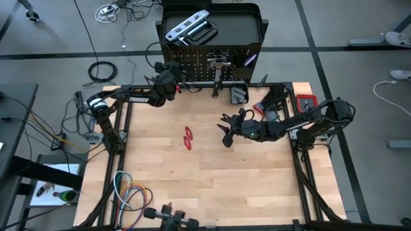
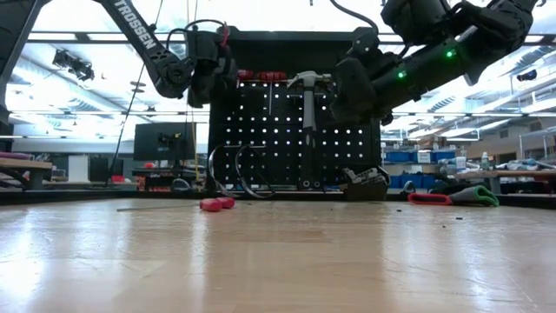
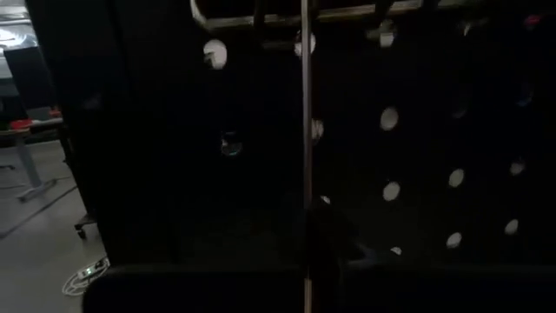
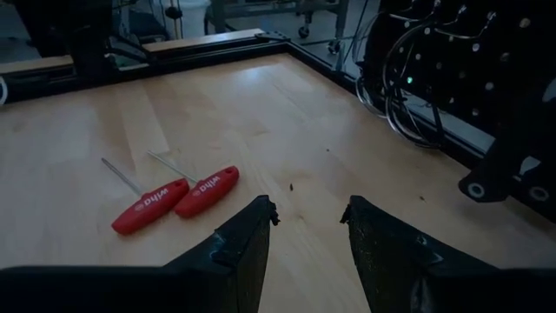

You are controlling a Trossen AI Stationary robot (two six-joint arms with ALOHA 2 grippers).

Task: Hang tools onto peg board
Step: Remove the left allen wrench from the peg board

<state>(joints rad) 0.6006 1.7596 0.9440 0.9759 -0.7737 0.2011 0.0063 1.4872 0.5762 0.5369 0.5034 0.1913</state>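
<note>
The black peg board [image 1: 199, 61] stands at the table's far edge, with a hammer [image 2: 308, 91] and red-handled tools [image 2: 261, 76] hanging on it. A silver level [image 1: 186, 29] lies in its top tray. My left gripper [image 1: 174, 72] is up against the board's upper left, with a thin steel shaft [image 3: 306, 130] running upright before the holes. My right gripper [image 4: 308, 217] is open and empty, hovering above mid-table. Two red-handled screwdrivers [image 4: 174, 198] lie flat on the wood, left of it. My left gripper seems shut on a thin-shafted screwdriver. The shaft [image 3: 306, 261] rises from the dark gripper in the wrist view and stands upright close to the peg board [image 3: 417, 174]. The fingers and the place of contact are hidden in the dark.
A dark bin [image 1: 239, 95] sits at the board's foot. A red and black tool [image 1: 307, 101] lies at the far right. Looped cable [image 2: 234, 169] hangs by the board's lower left. Coloured cables [image 1: 128, 192] and a black clamp [image 1: 170, 218] lie near the front edge.
</note>
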